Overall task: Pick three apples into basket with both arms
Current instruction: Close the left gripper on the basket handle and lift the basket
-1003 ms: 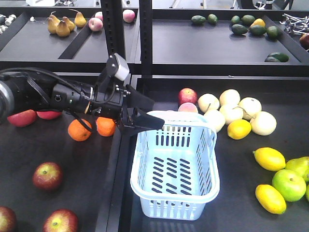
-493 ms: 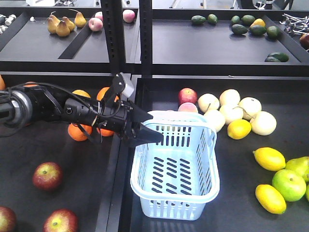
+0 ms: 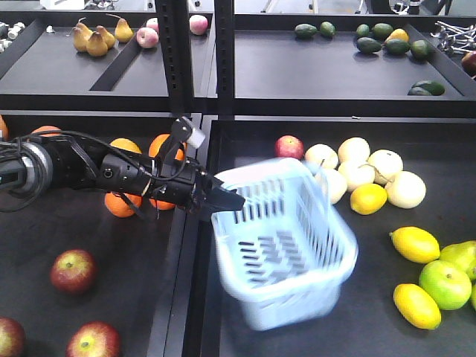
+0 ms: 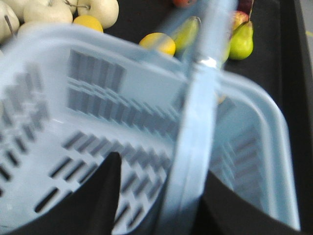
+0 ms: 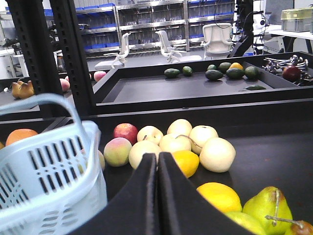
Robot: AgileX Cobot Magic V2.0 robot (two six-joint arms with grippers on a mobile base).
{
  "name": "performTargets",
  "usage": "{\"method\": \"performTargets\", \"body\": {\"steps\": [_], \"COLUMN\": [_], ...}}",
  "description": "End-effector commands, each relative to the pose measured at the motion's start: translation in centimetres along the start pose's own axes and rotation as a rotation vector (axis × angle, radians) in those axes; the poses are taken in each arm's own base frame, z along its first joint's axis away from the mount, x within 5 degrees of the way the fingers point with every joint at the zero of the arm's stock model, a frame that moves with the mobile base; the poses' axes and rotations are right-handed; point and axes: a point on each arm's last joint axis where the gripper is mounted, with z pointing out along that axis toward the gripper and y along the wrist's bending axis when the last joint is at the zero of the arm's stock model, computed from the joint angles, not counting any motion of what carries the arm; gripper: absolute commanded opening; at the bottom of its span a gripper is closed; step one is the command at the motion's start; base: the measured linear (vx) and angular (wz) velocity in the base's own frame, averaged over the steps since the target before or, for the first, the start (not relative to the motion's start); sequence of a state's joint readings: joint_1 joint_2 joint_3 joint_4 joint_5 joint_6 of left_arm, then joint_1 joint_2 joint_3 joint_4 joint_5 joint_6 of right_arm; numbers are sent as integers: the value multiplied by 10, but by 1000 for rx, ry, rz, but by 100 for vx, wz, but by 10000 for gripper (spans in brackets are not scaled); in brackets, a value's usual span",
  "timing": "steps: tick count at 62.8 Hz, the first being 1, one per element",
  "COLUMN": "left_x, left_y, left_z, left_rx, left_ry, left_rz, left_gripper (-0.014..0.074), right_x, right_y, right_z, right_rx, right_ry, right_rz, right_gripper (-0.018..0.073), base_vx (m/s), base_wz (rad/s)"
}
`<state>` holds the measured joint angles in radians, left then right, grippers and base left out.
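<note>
Basket (image 3: 282,245) now askew; pale fruit (image 3: 355,175) just beside

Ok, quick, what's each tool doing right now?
Left tool: straddling the basket handle; clamped on it.
Right tool: closed, empty.

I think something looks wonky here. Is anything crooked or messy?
Yes. The basket is turned crooked and looks tipped, not flat. It is blurry, as if it is moving. The left claw is right at its rim. Nothing is inside it.
</note>
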<state>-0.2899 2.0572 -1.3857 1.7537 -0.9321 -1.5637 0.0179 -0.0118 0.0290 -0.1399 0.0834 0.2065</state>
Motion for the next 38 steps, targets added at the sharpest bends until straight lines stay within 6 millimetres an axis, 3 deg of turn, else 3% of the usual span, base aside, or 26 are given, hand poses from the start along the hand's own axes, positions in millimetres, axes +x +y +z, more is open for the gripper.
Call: {"method": "performTargets", "body": {"steps": [1,14,38], "left_x": [-26,-55,-101], "left_y": [-26,-61,-156], "left_z": [-16,-43,-121], "left_rx": [82,175,252], "left_ry": [-14,-70,-122], "left_rz": [23,-11,-41], "left_gripper": [-9,-8,-8], "right_x": [-3,-3,-3], "right_y": [1,1,1], "right_z": [-1,-1,-1], "right_rx": [-7,-7,-7], "right_ry": [-70,-70,-70], "right_rz": [-12,-12,-12], "right_gripper": [-8,-8,-8], "base_vx": [0,0,0], "base_wz": [0,0,0]}}
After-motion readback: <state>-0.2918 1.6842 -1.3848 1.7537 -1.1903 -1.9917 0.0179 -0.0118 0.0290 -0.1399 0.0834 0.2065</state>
